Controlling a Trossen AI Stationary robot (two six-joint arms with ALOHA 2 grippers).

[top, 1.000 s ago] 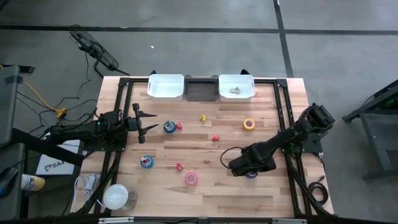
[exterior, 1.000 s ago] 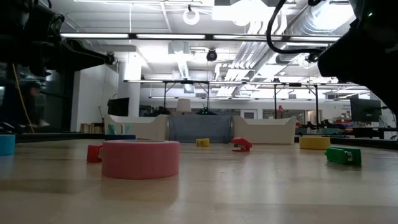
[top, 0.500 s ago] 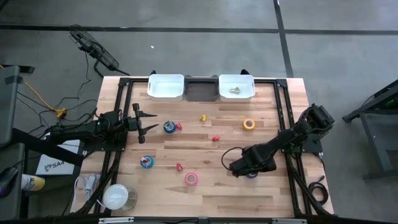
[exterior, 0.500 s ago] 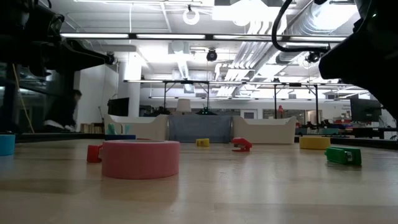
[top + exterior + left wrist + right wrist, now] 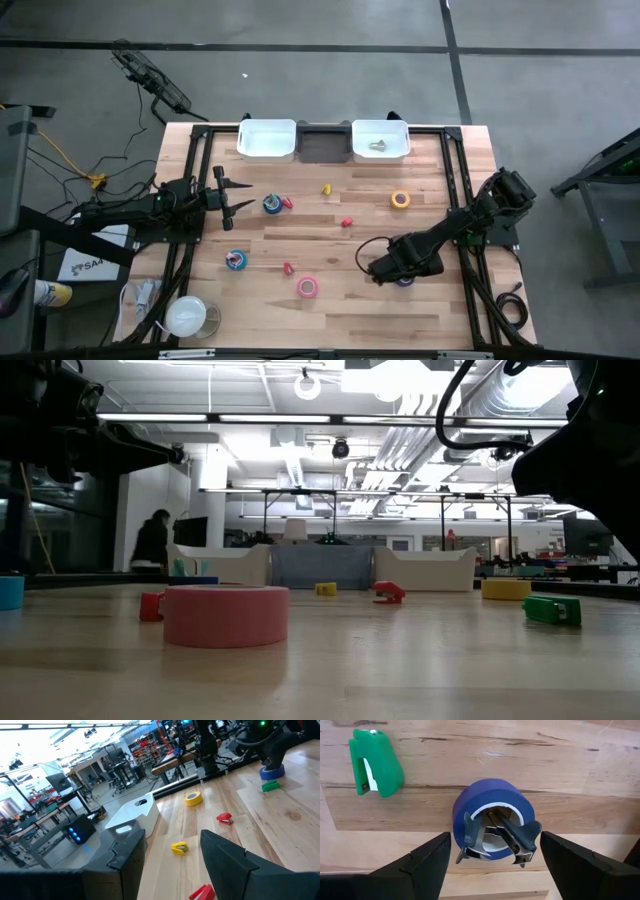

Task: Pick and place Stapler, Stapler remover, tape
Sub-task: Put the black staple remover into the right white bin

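Observation:
A blue tape roll (image 5: 493, 815) lies flat on the table at the right front, and a dark metal stapler remover (image 5: 500, 836) sits in its hole. My right gripper (image 5: 495, 865) is open just above the roll, one finger on each side; it also shows in the high view (image 5: 402, 274). A small green stapler (image 5: 372, 762) lies beside the roll. My left gripper (image 5: 249, 197) is open and empty at the left, above the table, near another blue roll (image 5: 271, 204).
A pink roll (image 5: 308, 288), a teal roll (image 5: 236, 260) and a yellow roll (image 5: 400, 199) lie on the table with small red (image 5: 347, 221) and yellow (image 5: 326, 189) pieces. Two white bins (image 5: 267, 152) (image 5: 381, 155) stand at the far edge. A person (image 5: 150, 545) is in the room behind.
My right arm has edged a little toward the table's right over the blue roll. The person in the room behind has walked toward the right of the low view.

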